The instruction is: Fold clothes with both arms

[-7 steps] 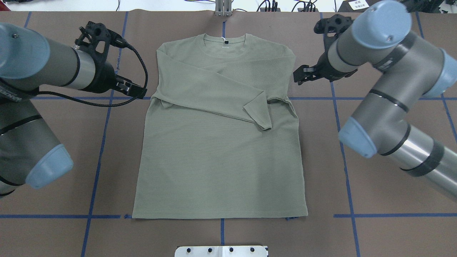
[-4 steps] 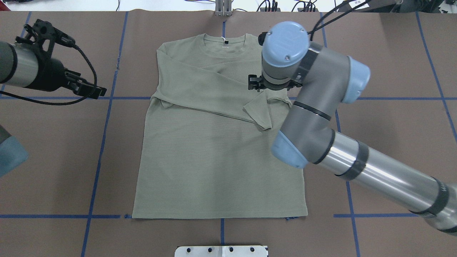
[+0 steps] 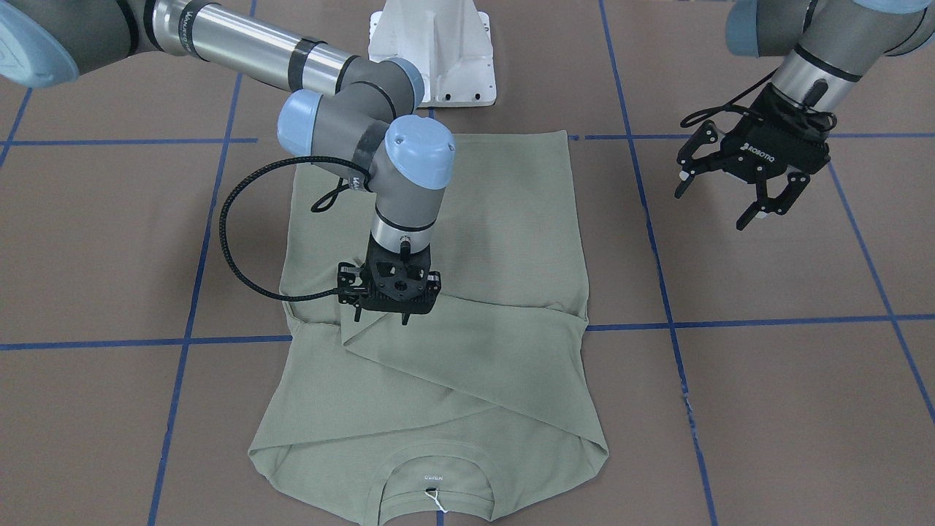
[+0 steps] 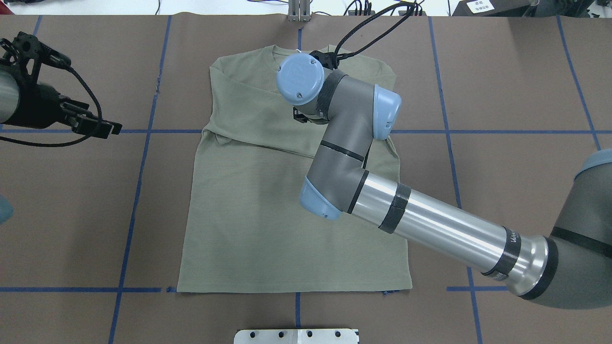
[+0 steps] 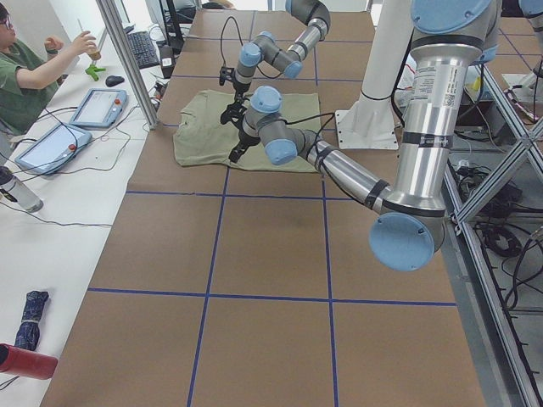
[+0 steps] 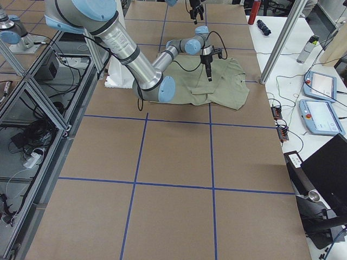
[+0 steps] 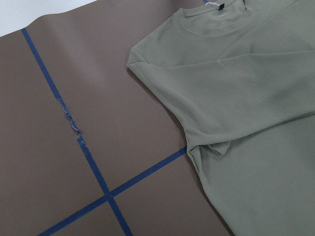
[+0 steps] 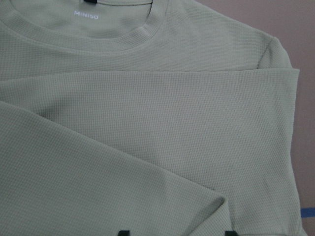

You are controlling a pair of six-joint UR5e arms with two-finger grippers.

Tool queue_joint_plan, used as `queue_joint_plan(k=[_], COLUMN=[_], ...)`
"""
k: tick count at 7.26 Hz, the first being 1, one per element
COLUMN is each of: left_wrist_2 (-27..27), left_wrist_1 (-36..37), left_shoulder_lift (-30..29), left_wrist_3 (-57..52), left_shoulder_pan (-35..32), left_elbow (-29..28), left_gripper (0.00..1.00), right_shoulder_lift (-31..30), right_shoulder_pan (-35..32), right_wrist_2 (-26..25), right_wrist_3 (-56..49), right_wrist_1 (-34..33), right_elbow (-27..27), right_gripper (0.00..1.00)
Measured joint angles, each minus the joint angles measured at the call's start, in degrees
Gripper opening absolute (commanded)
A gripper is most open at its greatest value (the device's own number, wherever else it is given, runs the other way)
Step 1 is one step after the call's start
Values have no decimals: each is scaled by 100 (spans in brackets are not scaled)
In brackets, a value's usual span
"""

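1. Shirt (image 4: 267, 215), sage green and long-sleeved, lies flat on the brown table (image 4: 516, 71). Its collar is at the edge away from the robot and its hem is toward the white pedestal base (image 3: 438, 58).
2. Both sleeves are folded in across the chest. The upper sleeve (image 3: 482, 351) runs on a slant from one shoulder to the other side of the body.
3. I see a white neck label (image 3: 435, 478) printed inside the collar, with a small white tag string (image 3: 437, 501) looped below it.
4. My right arm (image 4: 430, 224) reaches from the table's right side across the shirt, its wrist tilted somewhat off straight down.
5. My right gripper (image 3: 382, 319) sits low over the cuff end of the upper sleeve. In the right wrist view its two black fingertips (image 8: 123, 233) stand spread apart, with the cuff corner between them and no cloth pinched. I cannot tell whether the tips touch the fabric.
6. My left arm (image 3: 840, 36) stays off to the shirt's other side.
7. My left gripper (image 3: 719, 206) hangs over bare table, well apart from the shirt, its jaws spread wide and holding nothing.
8. Blue tape lines (image 4: 138, 191) divide the table into a grid, and one crosses under the shirt at sleeve level.
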State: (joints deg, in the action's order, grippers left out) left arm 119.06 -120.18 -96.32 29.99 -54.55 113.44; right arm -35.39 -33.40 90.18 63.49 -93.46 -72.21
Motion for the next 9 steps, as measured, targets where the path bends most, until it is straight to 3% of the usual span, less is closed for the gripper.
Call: queue_joint_plan(k=[6, 8, 9], left_wrist_2=[3, 3, 3], left_wrist_1=[-6, -6, -5], left_shoulder_lift=[-21, -32, -37], left_wrist_3=[35, 41, 42], left_shoulder_pan=[6, 6, 9], left_elbow=[-5, -6, -6], left_gripper=[100, 100, 100], right_shoulder_lift=[-21, -38, -43], right_shoulder_pan=[293, 325, 332], right_wrist_2=[-210, -209, -205], right_wrist_3=[39, 35, 33], right_wrist_1=[9, -6, -16], right_elbow=[269, 297, 300], right_gripper=[52, 26, 0])
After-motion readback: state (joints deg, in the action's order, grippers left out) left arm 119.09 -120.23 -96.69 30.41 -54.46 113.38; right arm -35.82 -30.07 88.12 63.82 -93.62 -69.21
